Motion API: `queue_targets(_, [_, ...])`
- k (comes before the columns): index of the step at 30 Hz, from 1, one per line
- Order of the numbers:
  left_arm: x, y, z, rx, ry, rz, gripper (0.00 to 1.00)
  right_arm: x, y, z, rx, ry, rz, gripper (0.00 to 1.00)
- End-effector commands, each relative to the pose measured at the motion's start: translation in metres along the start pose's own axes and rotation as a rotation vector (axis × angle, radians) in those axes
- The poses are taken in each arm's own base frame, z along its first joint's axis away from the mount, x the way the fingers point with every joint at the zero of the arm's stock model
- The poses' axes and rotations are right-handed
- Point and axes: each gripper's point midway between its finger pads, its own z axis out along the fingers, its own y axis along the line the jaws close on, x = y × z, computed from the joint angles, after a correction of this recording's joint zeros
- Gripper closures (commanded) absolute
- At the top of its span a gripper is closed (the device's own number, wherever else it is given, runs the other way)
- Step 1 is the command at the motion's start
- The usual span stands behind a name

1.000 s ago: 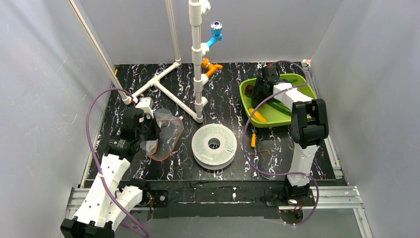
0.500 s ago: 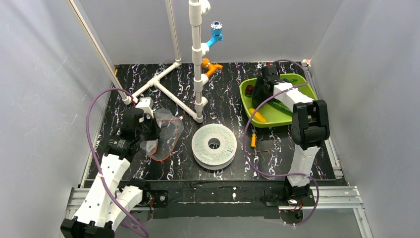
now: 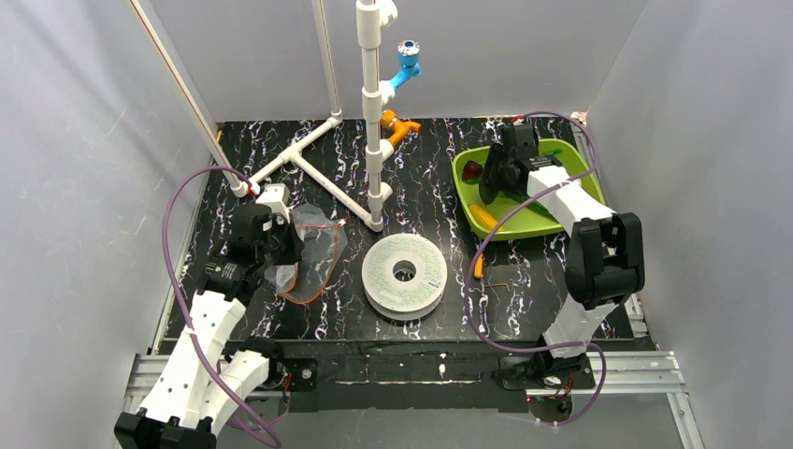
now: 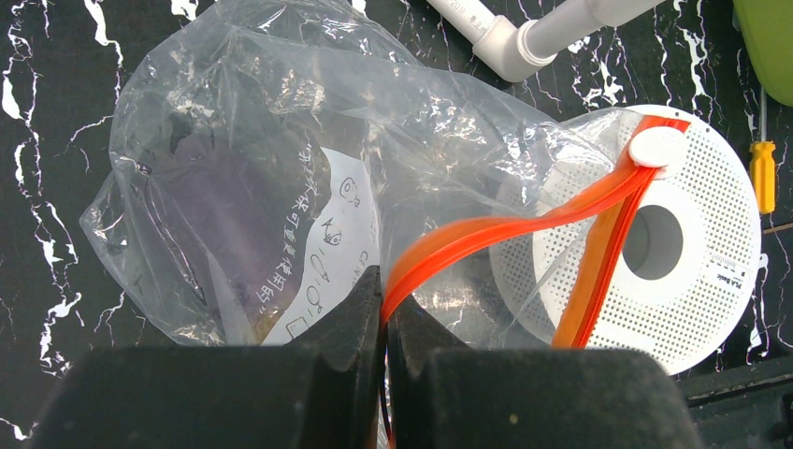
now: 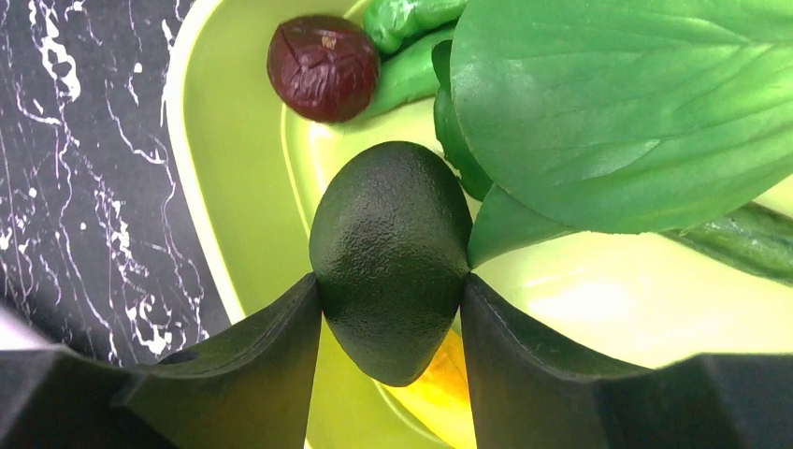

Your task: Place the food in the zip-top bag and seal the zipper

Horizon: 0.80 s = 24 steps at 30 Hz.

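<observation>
The zip-top bag [image 4: 252,178] lies crumpled and clear at the table's left [image 3: 313,248], with a purplish shape showing through it. Its mouth is held apart, and the orange-red zipper [image 4: 505,229] curves across it. My left gripper [image 4: 385,299] is shut on one end of that strip. Over the lime-green tray [image 3: 552,220] my right gripper [image 5: 391,290] is shut on the dark green avocado [image 5: 391,234]. Near it in the tray are a dark red plum [image 5: 323,67], bok choy [image 5: 617,103], green peppers [image 5: 404,75] and a yellow banana [image 3: 483,217].
A white perforated spool [image 3: 404,273] sits at the table's middle, just right of the bag. A white pipe frame [image 3: 318,164] with an upright post stands behind. A small orange-handled screwdriver [image 3: 478,265] lies between spool and tray. Grey walls close in three sides.
The right arm's elbow has swung out to the right and toward the near edge, while its gripper stays over the tray's left part. The left arm and the bag have not moved.
</observation>
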Motion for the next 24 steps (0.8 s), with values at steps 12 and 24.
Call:
queue_targets(12, [-0.002,-0.002,-0.003,0.009,-0.005,0.002,1.00,0.022,0.067,-0.101,-0.412,-0.072,0.041,0.99])
queue_targets(24, [-0.002,-0.004,-0.002,0.016,-0.001,0.002,1.00,0.134,0.177,-0.231,-0.931,-0.052,-0.260,0.99])
